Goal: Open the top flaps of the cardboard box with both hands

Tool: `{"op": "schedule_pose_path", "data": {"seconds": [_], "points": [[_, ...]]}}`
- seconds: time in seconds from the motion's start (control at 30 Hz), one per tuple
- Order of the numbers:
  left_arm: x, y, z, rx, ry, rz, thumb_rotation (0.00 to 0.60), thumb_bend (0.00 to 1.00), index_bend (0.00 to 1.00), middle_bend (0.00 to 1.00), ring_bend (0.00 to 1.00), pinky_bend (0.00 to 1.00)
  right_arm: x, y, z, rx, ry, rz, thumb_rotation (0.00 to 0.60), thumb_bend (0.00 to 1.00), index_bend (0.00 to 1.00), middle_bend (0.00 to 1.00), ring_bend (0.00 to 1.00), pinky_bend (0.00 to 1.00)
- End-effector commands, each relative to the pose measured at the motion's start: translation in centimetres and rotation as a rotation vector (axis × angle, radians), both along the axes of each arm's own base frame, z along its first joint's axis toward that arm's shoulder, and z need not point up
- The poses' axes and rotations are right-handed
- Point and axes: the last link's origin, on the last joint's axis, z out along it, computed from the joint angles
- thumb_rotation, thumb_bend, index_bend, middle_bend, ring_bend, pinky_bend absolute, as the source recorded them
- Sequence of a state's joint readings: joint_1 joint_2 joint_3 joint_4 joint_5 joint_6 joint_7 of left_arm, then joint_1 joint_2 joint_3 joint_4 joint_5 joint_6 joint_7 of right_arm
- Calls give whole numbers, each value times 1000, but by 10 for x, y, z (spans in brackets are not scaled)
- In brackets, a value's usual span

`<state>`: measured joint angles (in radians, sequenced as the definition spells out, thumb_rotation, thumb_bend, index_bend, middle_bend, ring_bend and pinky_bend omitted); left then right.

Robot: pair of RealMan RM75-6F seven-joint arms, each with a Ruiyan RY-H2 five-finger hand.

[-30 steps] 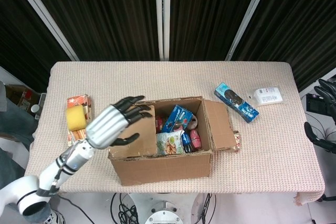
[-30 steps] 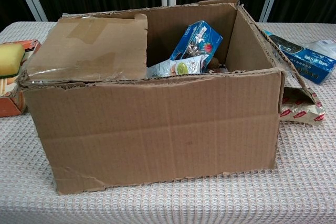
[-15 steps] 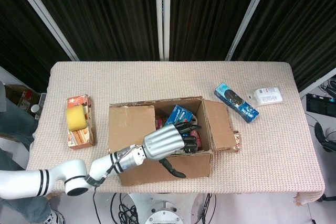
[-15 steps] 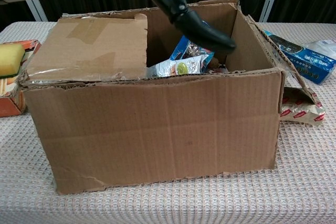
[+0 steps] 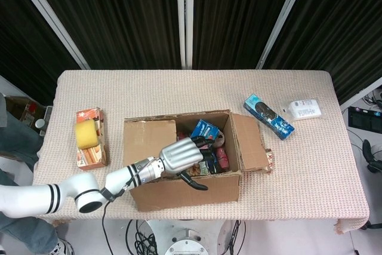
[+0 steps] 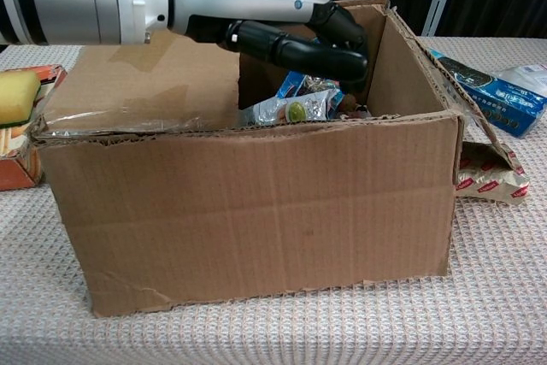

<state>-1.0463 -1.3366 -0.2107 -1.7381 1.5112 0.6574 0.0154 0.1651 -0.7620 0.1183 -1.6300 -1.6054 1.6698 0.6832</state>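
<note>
The robot's left hand (image 5: 185,154) now reaches over the open half of the cardboard box (image 5: 179,190), which sits in the middle of the table (image 5: 310,159). A second ago it hovered above the left flap (image 5: 148,141); it has since swung across and lowered, its dark fingers (image 6: 329,57) curling down over the packets inside the box. From these views it cannot be told whether the fingers grip anything or merely rest on the contents. The left flap lies flat and closed over the box, while the right flap (image 5: 248,141) is folded outward; the task looks about half done, and the left flap's free edge, just beside the hand, seems the next thing to lift. The right hand is partly in sight, past the right end of the table. Inside the box, a blue carton (image 5: 203,129) and a foil pouch (image 6: 286,110) carry printing too small to read. Right of the box lie a blue biscuit pack (image 5: 268,116) and a white packet (image 5: 304,109), lettering illegible; left of it, a yellow sponge (image 5: 85,133).
</note>
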Motion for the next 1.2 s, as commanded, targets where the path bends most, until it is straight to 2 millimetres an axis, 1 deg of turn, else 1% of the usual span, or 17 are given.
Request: {"op": "schedule_pose_path", "data": {"seconds": [0.03, 0.23, 0.67, 1.03, 1.2], "points": [[-9, 5, -1, 20, 43, 11, 6, 0, 298, 301, 66, 154, 1, -1, -1, 4, -3, 3, 600, 447, 0, 0, 0, 0], [-23, 13, 5, 91, 109, -10, 3, 0, 323, 335, 65, 154, 3, -2, -5, 10, -6, 7, 600, 446, 0, 0, 0, 0], [-51, 18, 26, 145, 235, 60, 0, 0, 350, 406, 67, 154, 5, -4, -9, 17, -12, 14, 600, 445, 0, 0, 0, 0], [-60, 9, 54, 253, 282, 29, 0, 0, 350, 413, 67, 154, 4, -8, -14, 32, -14, 13, 600, 440, 0, 0, 0, 0], [-59, 5, 68, 285, 273, 29, 0, 0, 349, 420, 68, 154, 6, -9, -16, 35, -14, 18, 600, 441, 0, 0, 0, 0]]}}
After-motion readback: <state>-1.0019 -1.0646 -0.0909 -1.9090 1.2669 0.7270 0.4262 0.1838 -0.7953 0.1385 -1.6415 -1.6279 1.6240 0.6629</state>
